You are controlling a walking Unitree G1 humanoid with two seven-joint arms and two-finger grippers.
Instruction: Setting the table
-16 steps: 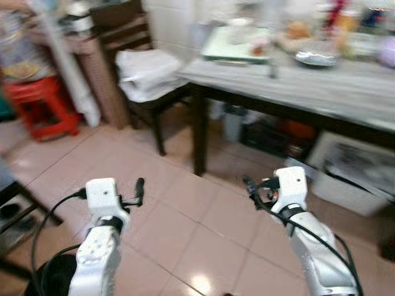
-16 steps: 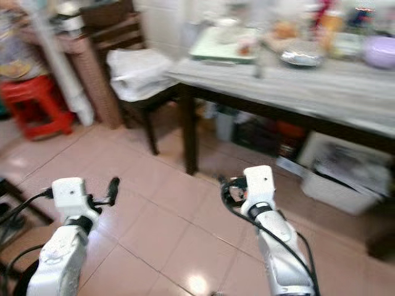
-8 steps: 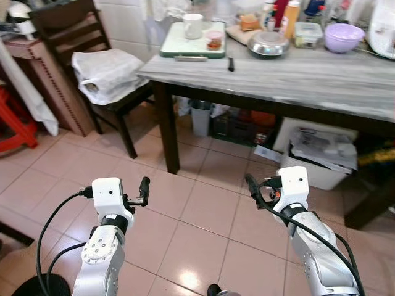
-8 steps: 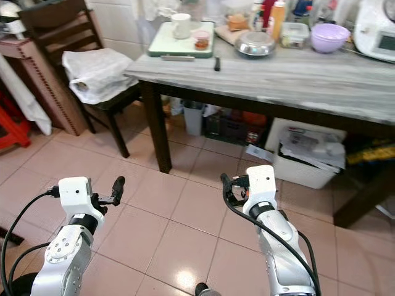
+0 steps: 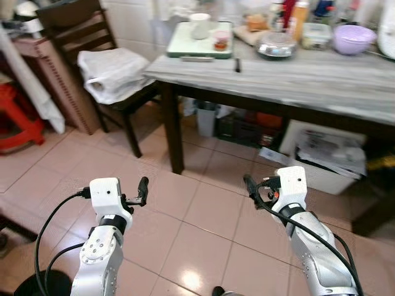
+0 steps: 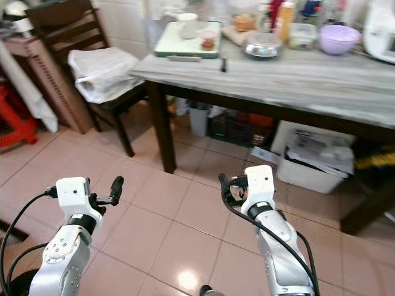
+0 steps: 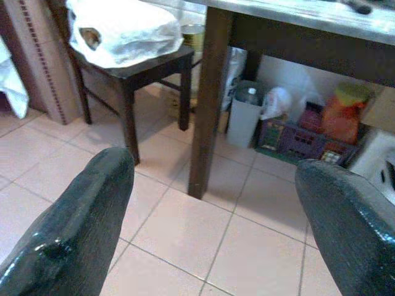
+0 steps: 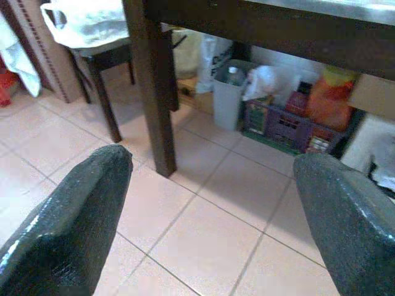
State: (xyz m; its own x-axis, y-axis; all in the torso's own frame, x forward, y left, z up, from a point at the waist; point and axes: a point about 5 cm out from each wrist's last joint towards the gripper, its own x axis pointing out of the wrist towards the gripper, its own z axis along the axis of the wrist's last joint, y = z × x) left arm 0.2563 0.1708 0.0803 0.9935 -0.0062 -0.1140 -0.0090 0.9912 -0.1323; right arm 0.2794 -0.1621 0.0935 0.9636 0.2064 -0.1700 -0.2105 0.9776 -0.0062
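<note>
A grey-topped table [image 5: 321,77] on dark legs stands ahead, across the tiled floor. At its left end lies a green tray [image 5: 185,46] with a white mug [image 5: 199,26] and a small jar [image 5: 221,41]. A black-handled knife [image 5: 237,64] lies beside the tray. Further back are a lidded metal bowl [image 5: 276,45], a plastic container [image 5: 316,36] and a purple bowl [image 5: 353,38]. My left gripper [image 5: 143,188] and right gripper [image 5: 249,185] hover at about table-top height, well short of the table. Both are open and hold nothing; the wrist views show the fingers [image 7: 80,216] [image 8: 74,203] wide apart.
A dark wooden chair [image 5: 74,28] with a white plastic bag [image 5: 114,74] on its seat stands left of the table. A red stool [image 5: 15,117] is at far left. Under the table sit a small bin [image 5: 207,117], crates and a white tub of papers [image 5: 327,157].
The camera has turned and steadied: the blurred view of a second ago is sharp now, and the table has shifted in the picture. Both arms keep the same pose with open fingers.
</note>
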